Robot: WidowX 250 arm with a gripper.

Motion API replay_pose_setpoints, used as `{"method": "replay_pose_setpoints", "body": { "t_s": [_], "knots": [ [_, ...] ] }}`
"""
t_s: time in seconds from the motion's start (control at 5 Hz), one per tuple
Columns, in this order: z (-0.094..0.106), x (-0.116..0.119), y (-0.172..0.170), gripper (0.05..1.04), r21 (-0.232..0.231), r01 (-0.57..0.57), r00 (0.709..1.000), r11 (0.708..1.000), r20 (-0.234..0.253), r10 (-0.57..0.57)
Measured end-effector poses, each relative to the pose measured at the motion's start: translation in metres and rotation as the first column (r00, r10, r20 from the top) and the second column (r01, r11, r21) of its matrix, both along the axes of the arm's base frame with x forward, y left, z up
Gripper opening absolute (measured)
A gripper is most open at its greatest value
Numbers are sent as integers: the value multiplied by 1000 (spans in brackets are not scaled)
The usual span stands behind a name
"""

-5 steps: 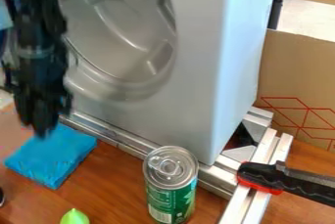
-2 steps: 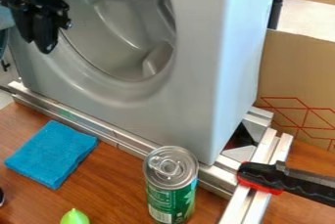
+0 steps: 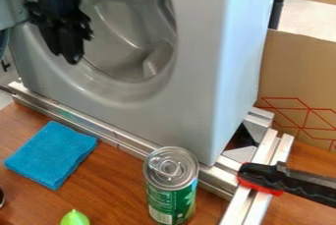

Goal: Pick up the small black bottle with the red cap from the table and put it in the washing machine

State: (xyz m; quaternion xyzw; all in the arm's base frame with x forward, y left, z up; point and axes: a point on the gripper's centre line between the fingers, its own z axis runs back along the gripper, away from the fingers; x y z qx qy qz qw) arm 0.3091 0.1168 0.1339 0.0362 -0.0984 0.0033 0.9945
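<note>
The black gripper point(image 3: 67, 58) hangs at the upper left, in front of the round opening of a grey toy washing machine point(image 3: 193, 71). I cannot make out anything held in it. Well below it, a folded blue cloth point(image 3: 51, 154) lies flat on the brown wooden table point(image 3: 108, 189), apart from the gripper. A green can with a silver top point(image 3: 172, 184) stands upright at the bottom centre. Left of the can, a bright green pointed object point(image 3: 74, 218) shows at the bottom edge.
Metal rails point(image 3: 98, 130) run along the machine's base and out to the lower right. A black and red clamp point(image 3: 275, 180) grips the right rails. Behind stands a cardboard panel point(image 3: 298, 81). A grey door-like panel point(image 3: 9, 5) is at the upper left.
The gripper has risen from just above the blue cloth to the machine's opening, then shifted right and slightly down. The cloth and the can stay in place.
</note>
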Motion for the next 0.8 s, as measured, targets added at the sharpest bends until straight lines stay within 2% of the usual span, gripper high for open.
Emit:
{"method": "replay_pose_setpoints", "body": {
  "t_s": [0.2,0.4,0.6,0.8],
  "knots": [
    [-25,16,-11,365,-29,75,995,997,-56,-77],
    [-34,33,-18,365,-31,138,988,990,-66,-140],
    [-37,50,-33,365,-14,202,977,979,-74,-203],
    [-39,57,-37,365,-4,219,973,976,-80,-218]
  ]
}}
